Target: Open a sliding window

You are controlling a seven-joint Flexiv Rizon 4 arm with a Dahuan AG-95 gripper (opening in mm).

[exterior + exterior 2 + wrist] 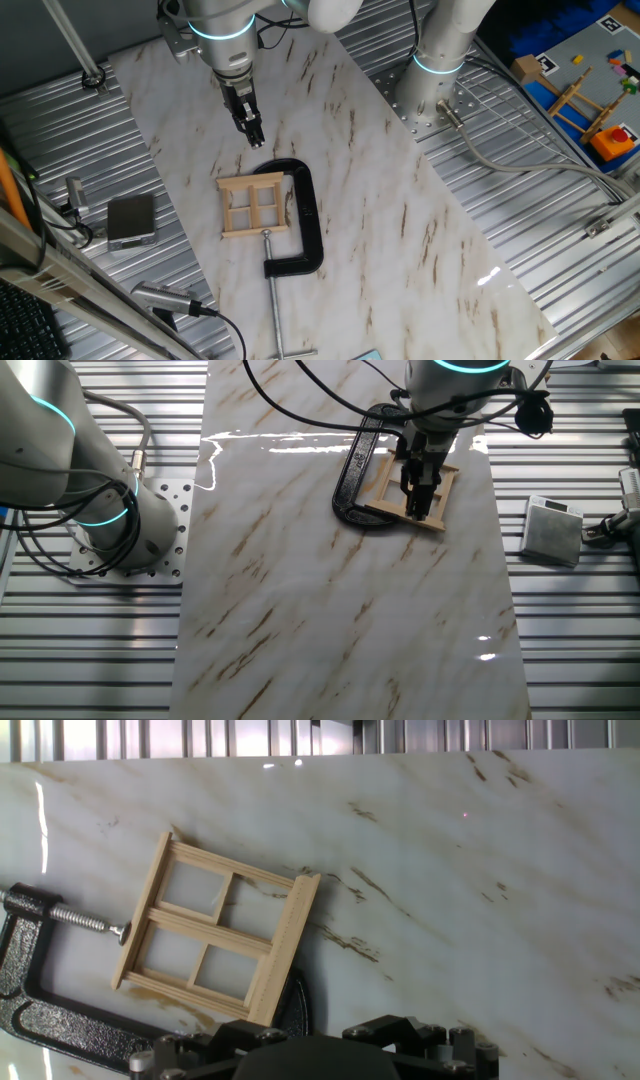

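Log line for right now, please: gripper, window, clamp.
gripper: above board, clear of window, holding nothing | sliding window: flat on marble board, held in C-clamp | contact: none yet

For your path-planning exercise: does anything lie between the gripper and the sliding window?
The C-clamp's jaw end does. The gripper hangs over bare marble beside the sliding window. The black C-clamp grips the window.

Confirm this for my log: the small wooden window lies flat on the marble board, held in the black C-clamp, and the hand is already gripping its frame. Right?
Not quite. The hand grips nothing: it hangs above the marble board, short of the window, as one fixed view shows. The window does lie flat, held in the black C-clamp.
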